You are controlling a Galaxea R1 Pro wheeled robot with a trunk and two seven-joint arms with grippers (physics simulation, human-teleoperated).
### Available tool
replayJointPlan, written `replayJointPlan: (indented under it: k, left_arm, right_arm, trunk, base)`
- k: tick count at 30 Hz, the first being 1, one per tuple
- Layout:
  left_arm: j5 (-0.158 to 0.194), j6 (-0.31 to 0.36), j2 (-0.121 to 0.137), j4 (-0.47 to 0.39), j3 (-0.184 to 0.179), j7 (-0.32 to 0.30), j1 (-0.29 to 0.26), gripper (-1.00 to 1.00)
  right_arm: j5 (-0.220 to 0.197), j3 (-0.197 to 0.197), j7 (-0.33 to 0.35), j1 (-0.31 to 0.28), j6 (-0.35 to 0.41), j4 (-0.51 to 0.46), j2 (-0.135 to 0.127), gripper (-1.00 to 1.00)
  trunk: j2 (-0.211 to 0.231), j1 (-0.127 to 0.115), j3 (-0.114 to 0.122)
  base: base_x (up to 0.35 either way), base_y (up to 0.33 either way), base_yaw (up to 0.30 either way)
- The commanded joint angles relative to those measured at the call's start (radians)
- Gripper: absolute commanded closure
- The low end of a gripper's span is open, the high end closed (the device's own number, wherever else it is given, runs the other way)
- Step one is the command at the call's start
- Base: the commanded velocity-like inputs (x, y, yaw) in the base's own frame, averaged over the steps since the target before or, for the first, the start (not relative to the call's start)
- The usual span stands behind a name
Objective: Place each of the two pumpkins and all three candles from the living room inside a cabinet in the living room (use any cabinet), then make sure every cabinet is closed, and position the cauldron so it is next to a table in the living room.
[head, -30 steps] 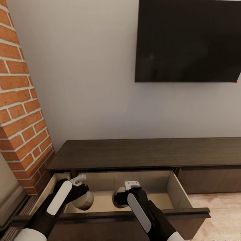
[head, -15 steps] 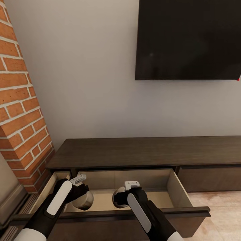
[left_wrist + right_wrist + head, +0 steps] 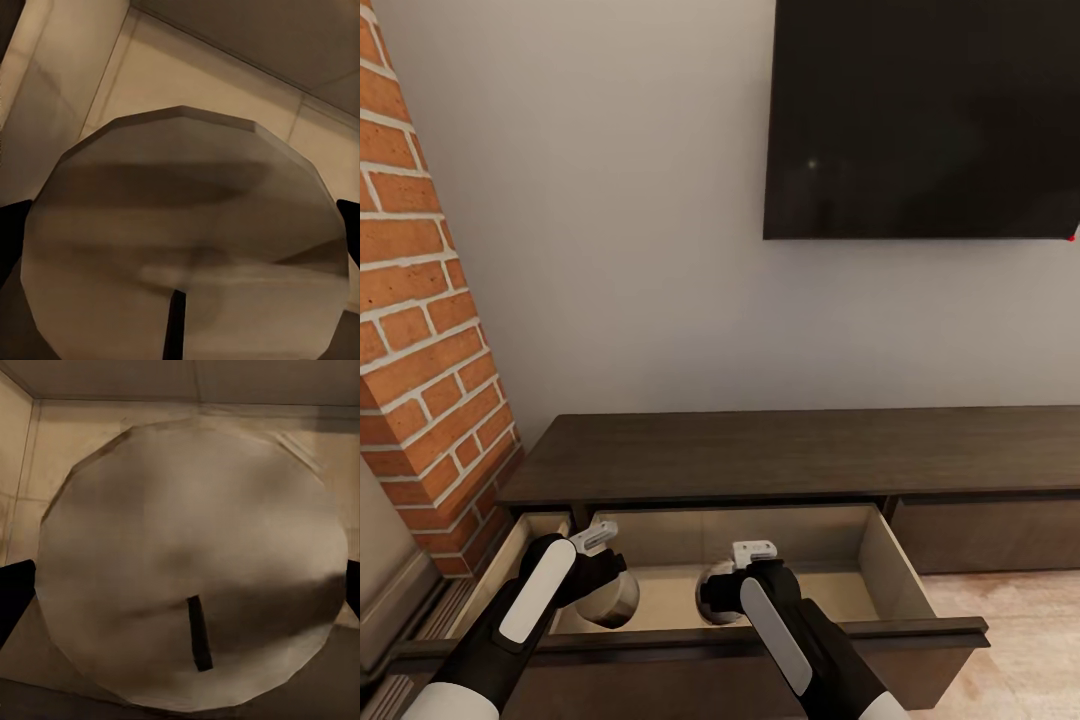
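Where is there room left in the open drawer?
Bare floor lies between the right candle and the right wall of the drawer, and a narrower strip between the two candles. The left end, around the left candle, is crowded.

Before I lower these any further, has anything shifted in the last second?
Nothing has visibly moved apart from a slight shift of the head camera. The left gripper still holds the left candle and the right gripper the right candle, both fingers' width apart, inside the open drawer of the cabinet. Neither candle has been let go.
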Motion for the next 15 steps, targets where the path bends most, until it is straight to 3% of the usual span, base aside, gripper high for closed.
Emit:
replayJointPlan:
  k: [1,12,13,15]
  left_arm:
    - [0.011,-0.001,0.001,-0.001,-0.003,0.010,-0.001,1.00]
    - [0.010,-0.001,0.002,-0.001,-0.003,0.010,-0.001,1.00]
    - [0.010,-0.001,0.002,-0.001,-0.003,0.010,-0.001,-1.00]
    - [0.011,-0.001,0.002,-0.001,-0.004,0.010,-0.001,-1.00]
  right_arm:
    - [-0.010,0.001,-0.010,-0.001,0.001,-0.001,0.000,-1.00]
    - [-0.010,0.001,-0.009,-0.001,0.001,-0.001,0.000,-1.00]
    - [-0.010,0.001,-0.009,-0.001,0.001,-0.001,0.000,-1.00]
    - [-0.010,0.001,-0.009,-0.001,0.002,-0.001,0.000,-1.00]
  trunk:
    - [0.000,0.000,-0.001]
    - [0.000,0.000,-0.001]
    - [0.000,0.000,-0.001]
    - [0.000,0.000,-0.001]
  base:
    - [0.000,0.000,0.000]
    - [0.000,0.000,0.000]
    - [0.000,0.000,0.000]
    - [0.000,0.000,0.000]
